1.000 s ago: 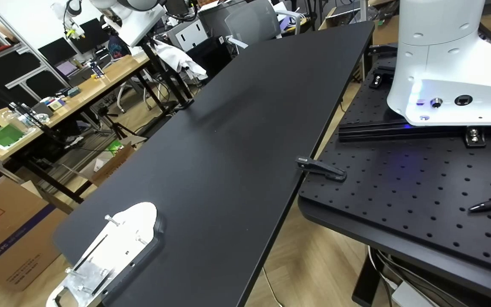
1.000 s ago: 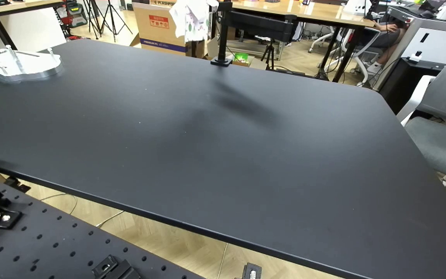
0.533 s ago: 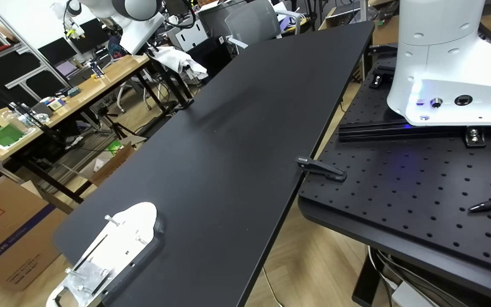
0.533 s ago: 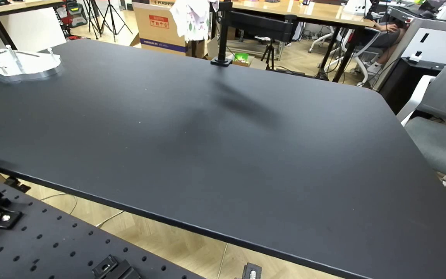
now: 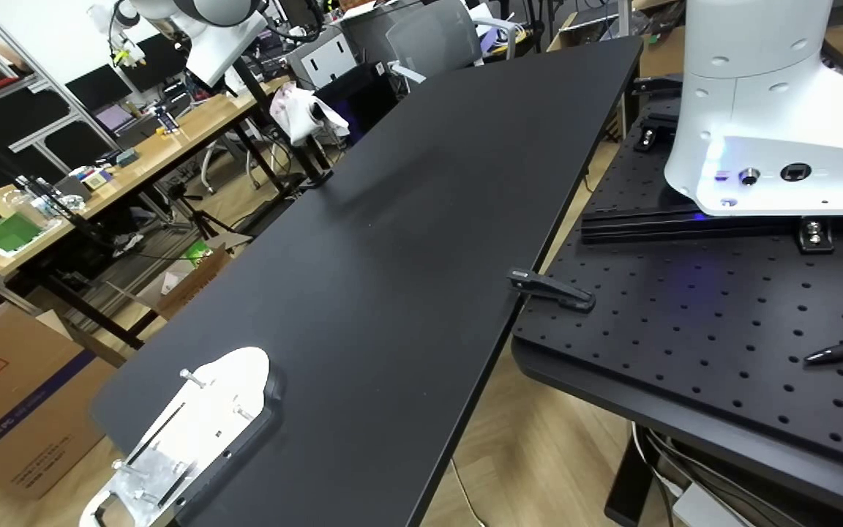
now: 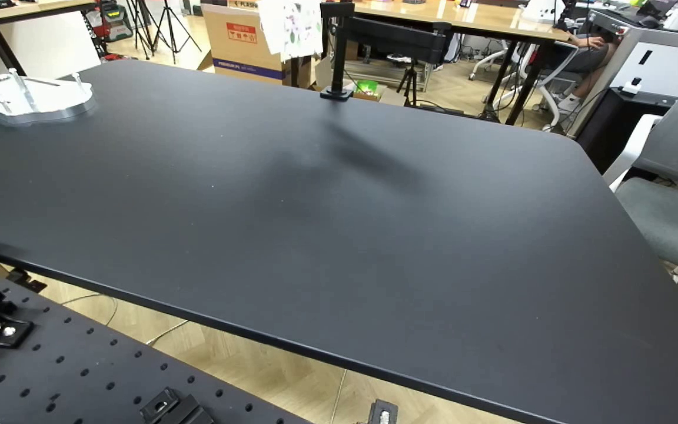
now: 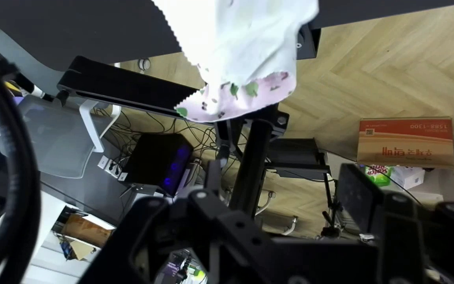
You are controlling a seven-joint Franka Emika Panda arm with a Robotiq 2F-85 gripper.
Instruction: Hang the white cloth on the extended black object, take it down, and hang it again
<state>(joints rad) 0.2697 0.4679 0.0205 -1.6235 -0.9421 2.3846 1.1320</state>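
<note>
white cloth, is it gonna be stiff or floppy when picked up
The white cloth is probably floppy, since it hangs in soft folds. It looks thin, so likely light. Its loose edge may swing when moved.

Black tabletop (image 6: 386,253): broad open lane over the middle, running to the end beside the grey chair (image 6: 674,218). Oblong white plate (image 5: 227,384) with upright pegs obstructs the opposite end. Far edge: black post (image 6: 340,59) upright, black arm (image 6: 395,40) jutting sideways; white cloth (image 6: 292,26) hangs just beside the post, filling room there. Wrist view: gripper (image 7: 280,175), jaws spread, free space between; black pole (image 7: 253,169) shows through, depth unclear. Cloth ahead, apart from the fingertips. Black cable (image 7: 12,150) bows along that view's left side. Black clip (image 5: 552,290) lies across the slot between tabletop and perforated board (image 5: 685,315).
</note>
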